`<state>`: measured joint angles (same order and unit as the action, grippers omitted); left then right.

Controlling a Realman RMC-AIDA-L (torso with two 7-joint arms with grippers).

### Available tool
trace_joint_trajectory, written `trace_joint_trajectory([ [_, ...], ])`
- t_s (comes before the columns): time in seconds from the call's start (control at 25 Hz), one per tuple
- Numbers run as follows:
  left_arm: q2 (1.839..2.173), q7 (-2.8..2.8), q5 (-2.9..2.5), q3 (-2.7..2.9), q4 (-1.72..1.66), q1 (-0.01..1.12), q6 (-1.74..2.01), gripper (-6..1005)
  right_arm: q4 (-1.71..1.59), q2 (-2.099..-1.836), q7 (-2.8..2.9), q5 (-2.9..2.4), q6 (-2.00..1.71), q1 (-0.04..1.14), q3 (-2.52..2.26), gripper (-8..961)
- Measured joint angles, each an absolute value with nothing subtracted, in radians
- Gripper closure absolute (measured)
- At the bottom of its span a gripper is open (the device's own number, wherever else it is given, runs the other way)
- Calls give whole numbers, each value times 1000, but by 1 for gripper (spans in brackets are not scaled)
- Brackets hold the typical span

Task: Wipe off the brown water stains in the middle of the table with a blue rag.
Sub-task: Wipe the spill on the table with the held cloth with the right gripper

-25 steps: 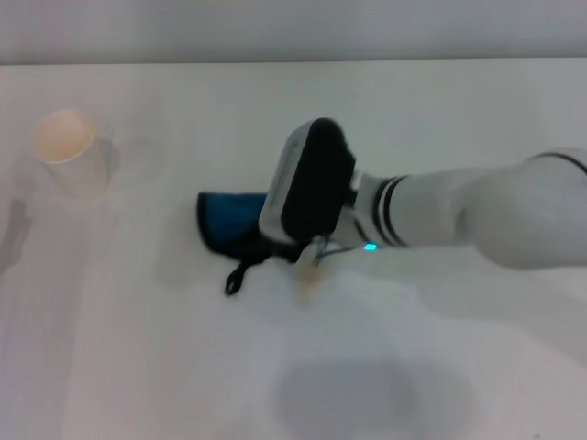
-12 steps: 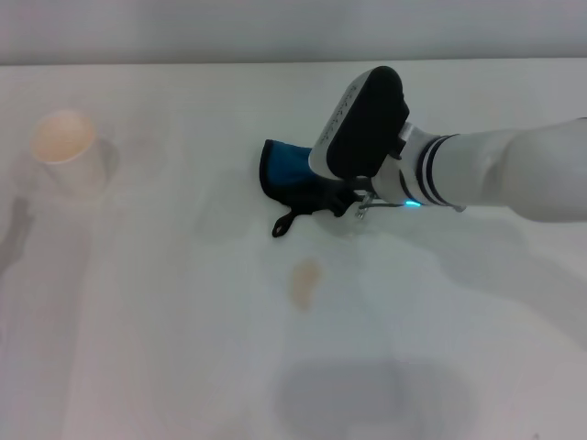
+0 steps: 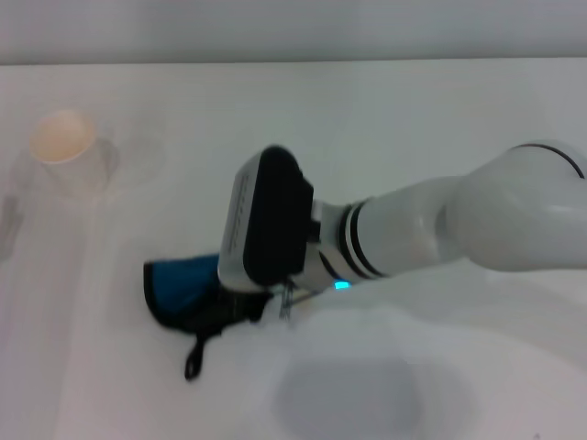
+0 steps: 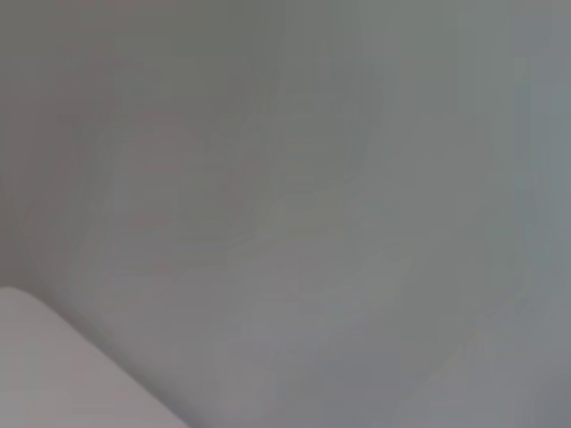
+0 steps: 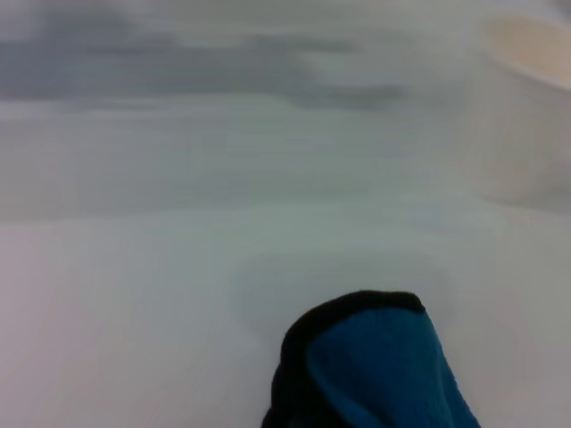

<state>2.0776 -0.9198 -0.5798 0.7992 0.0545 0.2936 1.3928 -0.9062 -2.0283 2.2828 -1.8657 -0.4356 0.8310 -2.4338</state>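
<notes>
I am pressing the blue rag flat on the desk, my right hand clamped on it, wiping with overlapping passes.

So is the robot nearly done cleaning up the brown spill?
Looks close. No brown puddle shows anywhere on the bare table. The right gripper has the blue rag pressed flat on the tabletop, mid-wipe. Any stain left would be hidden under the rag or arm. The paper cup stands off to the side.

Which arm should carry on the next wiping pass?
The right. Its gripper is already down on the blue rag on the table. The left arm does not appear in the head view.
</notes>
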Motion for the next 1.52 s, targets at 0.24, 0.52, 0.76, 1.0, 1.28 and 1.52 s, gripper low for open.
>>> trace_joint_trajectory([
  [0.24,2077,-922,-580,799,45,297,1393,112,-929,-2024,2193,-1867,-556,757,-2334,886],
  [0.52,2077,-922,-578,799,44,296,1393,112,-905,-2016,2037,-1910,-697,638,-2041,885],
  [0.76,2077,-922,-572,799,44,293,1393,112,-863,-2014,2027,-2048,-701,612,-1898,885],
  [1.0,2077,-923,-572,799,44,296,1393,111,-862,-2018,2026,-2052,-736,609,-1884,885],
  [1.28,2077,-923,-572,799,44,300,1391,112,-959,-2024,2027,-1942,-834,599,-2060,885],
  [1.52,2078,-924,-574,799,44,301,1391,112,-1004,-2026,1993,-1876,-950,588,-2100,885],
])
